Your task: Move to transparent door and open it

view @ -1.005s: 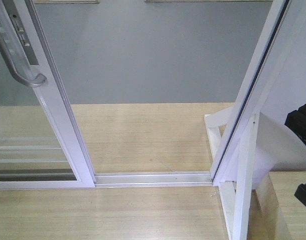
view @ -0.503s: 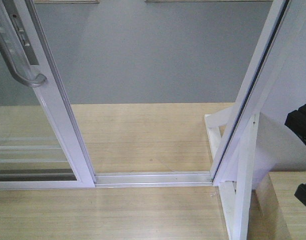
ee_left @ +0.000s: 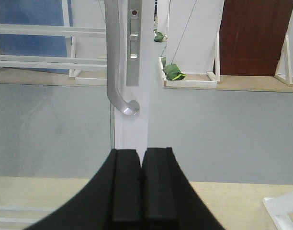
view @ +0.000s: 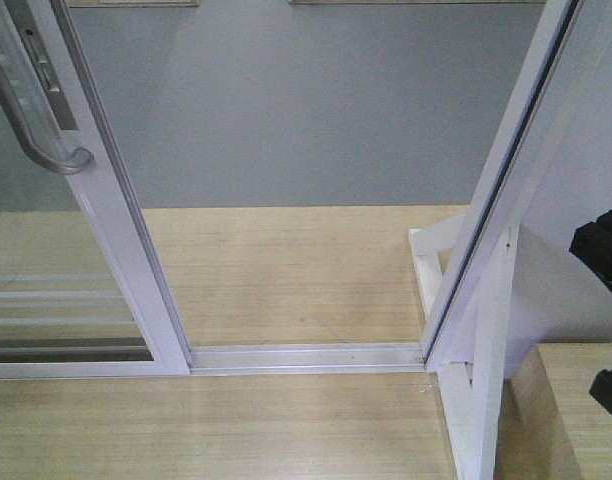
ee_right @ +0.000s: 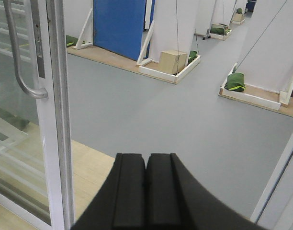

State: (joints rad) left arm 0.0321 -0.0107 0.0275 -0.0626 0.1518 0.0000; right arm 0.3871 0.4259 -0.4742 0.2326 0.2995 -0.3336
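You are viewing: white-framed clear-glass sliding door with curved grey metal handle, standing slid aside; left gripper and right gripper fingers both pressing together, empty.

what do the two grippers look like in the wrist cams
Both look alike. The left gripper and the right gripper are matte black, each with two flat rectangular finger pads on curved shoulders that widen toward the camera. No cables or markings show.
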